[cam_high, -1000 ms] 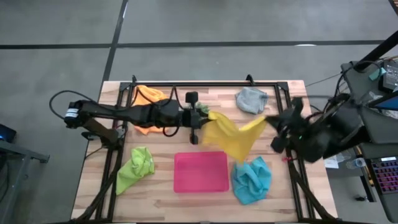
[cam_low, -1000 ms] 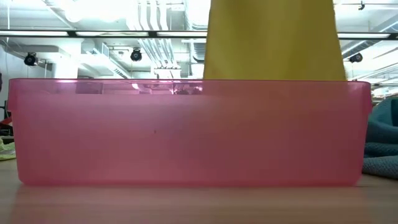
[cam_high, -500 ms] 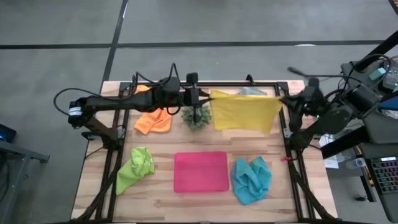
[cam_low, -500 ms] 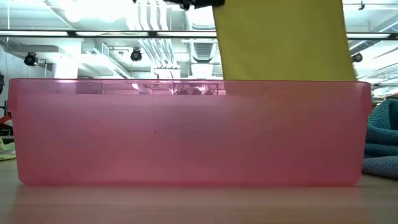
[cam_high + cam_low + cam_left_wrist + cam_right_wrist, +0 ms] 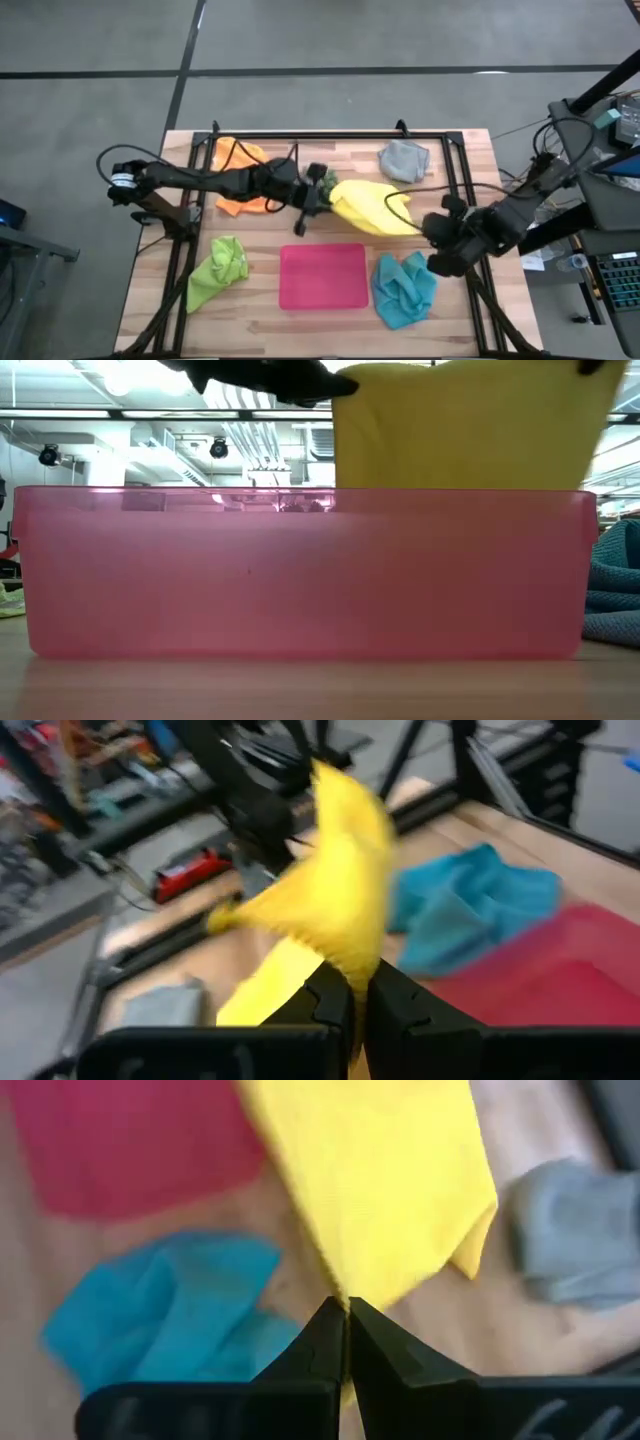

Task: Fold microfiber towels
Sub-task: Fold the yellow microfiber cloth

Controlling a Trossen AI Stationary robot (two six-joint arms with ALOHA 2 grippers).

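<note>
Lowered since half a second ago, the yellow towel (image 5: 370,205) sags between both clamped grippers, left gripper (image 5: 322,199) and right gripper (image 5: 425,226), behind the one pink tray (image 5: 323,276). Five towels show from above; the low view shows yellow, blue and a lime edge.

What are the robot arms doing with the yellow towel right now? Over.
Left pincer, right pincer: both shut on yellow towel. Towel held up between them. Small green plant beside left pincer.

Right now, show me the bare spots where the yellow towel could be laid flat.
Bare wood lies along the table's front edge below the pink tray, and between the green towel and the tray. The back middle is crowded: the yellow towel hangs there between the left hand and right hand.
</note>
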